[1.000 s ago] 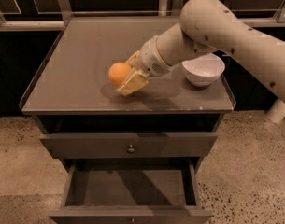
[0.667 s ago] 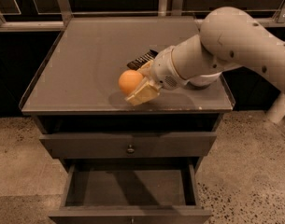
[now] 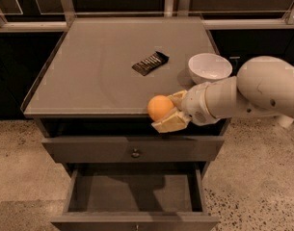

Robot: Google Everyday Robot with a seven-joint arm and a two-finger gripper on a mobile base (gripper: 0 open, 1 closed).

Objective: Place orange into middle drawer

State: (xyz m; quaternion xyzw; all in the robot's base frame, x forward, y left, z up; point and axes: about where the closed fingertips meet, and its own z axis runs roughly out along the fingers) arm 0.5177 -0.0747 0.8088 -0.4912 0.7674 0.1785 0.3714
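Note:
My gripper (image 3: 168,112) is shut on the orange (image 3: 160,107), a small round fruit held between two pale fingers (image 3: 170,123). It hangs at the front edge of the cabinet top, right of centre, above the drawers. The middle drawer (image 3: 135,193) is pulled open below, dark grey, with nothing in it. Its front panel is at the bottom edge of the view. The knobbed drawer front above it (image 3: 135,149) is shut. My white arm reaches in from the right.
A white bowl (image 3: 209,67) stands at the right of the cabinet top (image 3: 88,76). A dark snack bar (image 3: 150,62) lies near the middle. The top has a raised rim. Speckled floor lies on both sides of the cabinet.
My gripper has carried the orange from the middle of the top forward and to the right, to the front edge. The arm has swung down to the right, uncovering the bowl and the snack bar.

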